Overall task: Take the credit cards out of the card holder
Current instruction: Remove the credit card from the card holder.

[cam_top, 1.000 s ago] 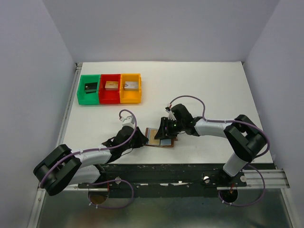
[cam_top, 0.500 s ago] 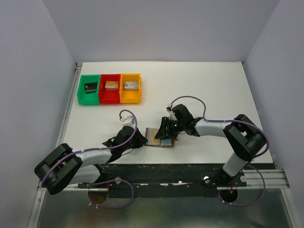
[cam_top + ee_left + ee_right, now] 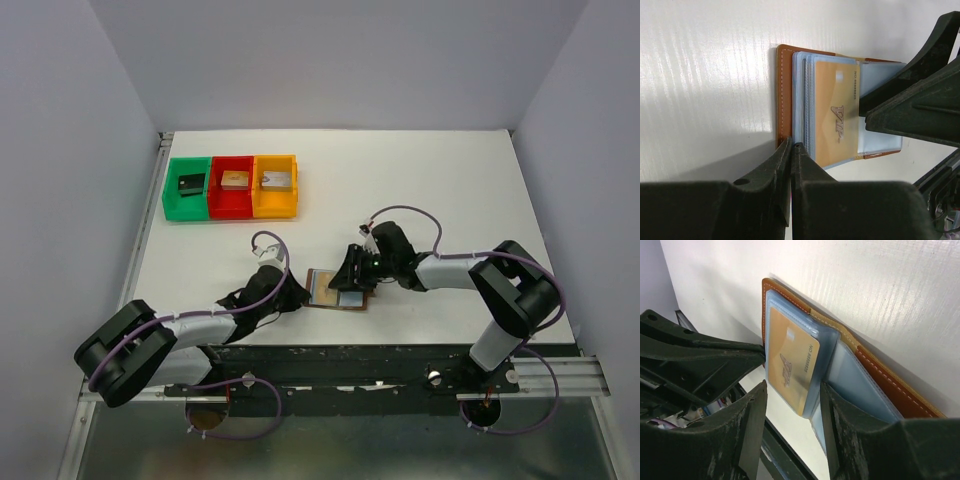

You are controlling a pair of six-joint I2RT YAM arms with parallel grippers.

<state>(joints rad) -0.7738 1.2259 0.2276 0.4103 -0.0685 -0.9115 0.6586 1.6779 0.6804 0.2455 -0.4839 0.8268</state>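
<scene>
Open card holder lies flat on the tabletop near its front edge, btwn both arms: L gripper at its left leather edge, R gripper over its middle. The credit cards sit in the pale blue pockets, a gold card on top, long axis parallel to the stitched edge & the fold. L gripper is narrow, nearly shut, tips right at that leather edge; can't tell if it pinches it. R gripper is abt half wide, fingers either side of the pocket stack's end, clamping nothing I can see, so R looks the nearer arm for drawing the gold card, L for pinning the card holder. Top view gives layout only, cards too small there; L wrist view shows stacked pocket edges & the "VIP" mark; R wrist view shows the pocket leaf tilted up off the right half
</scene>
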